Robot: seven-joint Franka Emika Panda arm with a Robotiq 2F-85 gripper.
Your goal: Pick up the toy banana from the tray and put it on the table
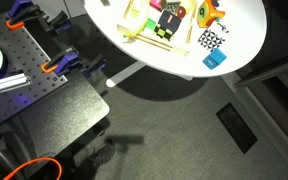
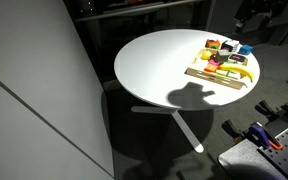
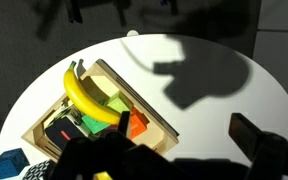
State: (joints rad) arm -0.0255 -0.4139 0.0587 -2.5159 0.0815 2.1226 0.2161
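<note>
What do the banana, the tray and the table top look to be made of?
Banana: likely plastic, evenly bright yellow and smooth. Tray: seemingly light wood, pale tan with a thin raised rim. Table: smooth white top, material unclear, perhaps laminate.

In the wrist view the tray [image 3: 144, 102] sits at lower left of the frame on the table [image 3: 34, 95], with the toy banana [image 3: 84, 95] lying in its upper-left end. A small cube [image 3: 9, 162] stands outside the tray at bottom left, apparently just beside it.
</note>
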